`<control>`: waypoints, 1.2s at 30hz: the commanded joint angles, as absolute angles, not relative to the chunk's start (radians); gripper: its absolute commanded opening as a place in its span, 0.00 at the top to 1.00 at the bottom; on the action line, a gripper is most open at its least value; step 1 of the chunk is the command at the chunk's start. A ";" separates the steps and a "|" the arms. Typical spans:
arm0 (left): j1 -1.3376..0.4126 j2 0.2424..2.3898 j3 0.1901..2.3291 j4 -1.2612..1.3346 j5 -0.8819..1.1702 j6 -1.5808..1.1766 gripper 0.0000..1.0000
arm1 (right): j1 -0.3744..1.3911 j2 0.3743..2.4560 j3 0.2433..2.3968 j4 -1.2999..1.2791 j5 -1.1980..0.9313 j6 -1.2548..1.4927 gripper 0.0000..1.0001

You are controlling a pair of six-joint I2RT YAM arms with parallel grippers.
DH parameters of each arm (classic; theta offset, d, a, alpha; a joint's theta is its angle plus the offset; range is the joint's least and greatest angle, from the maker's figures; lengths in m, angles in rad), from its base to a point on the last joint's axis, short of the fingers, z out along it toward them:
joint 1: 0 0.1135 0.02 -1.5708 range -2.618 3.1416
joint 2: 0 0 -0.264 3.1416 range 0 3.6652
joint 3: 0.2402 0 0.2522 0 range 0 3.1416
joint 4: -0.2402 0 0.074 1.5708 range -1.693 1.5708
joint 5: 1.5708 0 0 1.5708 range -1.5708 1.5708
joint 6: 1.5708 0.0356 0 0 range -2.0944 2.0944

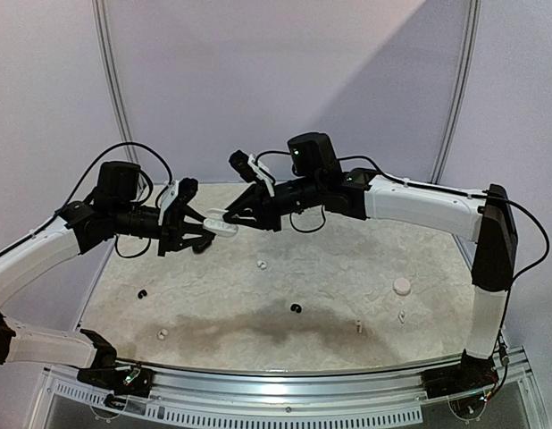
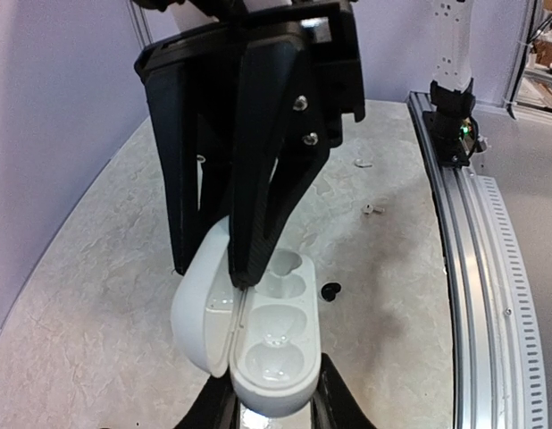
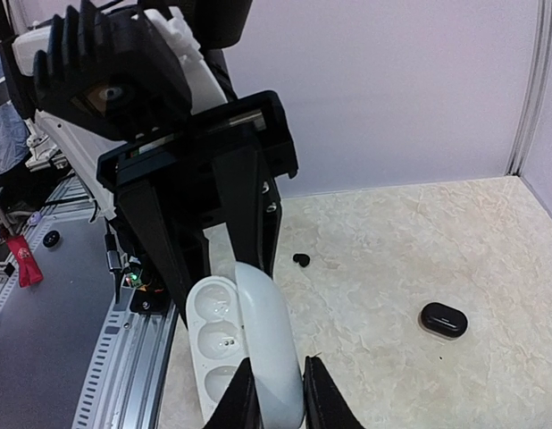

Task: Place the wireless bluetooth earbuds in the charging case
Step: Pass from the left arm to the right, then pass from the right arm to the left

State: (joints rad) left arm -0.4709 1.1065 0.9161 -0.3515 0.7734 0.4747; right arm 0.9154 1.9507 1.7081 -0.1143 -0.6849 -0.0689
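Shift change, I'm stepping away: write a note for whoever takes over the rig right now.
Left tool: shut on the charging case, held above the table.
Right tool: shut on the lid, which stands open.
White earbuds and black earbuds lie loose on the table; the case's cups are empty.
Done: case up and open. To do: pick up earbuds and seat them.

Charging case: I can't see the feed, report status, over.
Left gripper shut on open white pebble-shaped plastic charging case, held above beige table. Right gripper pinching its lid. Wells empty; tiny white and black earbuds lie on table. Nothing blocking.
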 commanded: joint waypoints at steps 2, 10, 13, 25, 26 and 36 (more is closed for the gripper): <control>-0.480 1.095 0.887 -0.280 0.777 0.398 1.00 | 0.905 1.969 1.730 -0.135 -0.674 -0.082 0.84; -0.480 1.101 0.831 -0.170 0.753 0.233 0.60 | 0.908 1.939 1.729 -0.086 -0.645 -0.099 0.87; -0.480 1.102 0.820 -0.142 0.764 0.215 0.57 | 0.911 1.937 1.728 -0.075 -0.638 -0.100 0.87; -0.480 1.105 0.827 -0.121 0.791 0.210 0.71 | 0.916 1.934 1.730 -0.074 -0.626 -0.116 0.87; -0.480 1.106 0.828 -0.121 0.791 0.211 0.76 | 0.917 1.934 1.730 -0.075 -0.627 -0.116 0.87; -0.480 1.106 0.834 -0.141 0.781 0.223 1.00 | 0.904 1.942 1.730 -0.062 -0.628 -0.069 0.71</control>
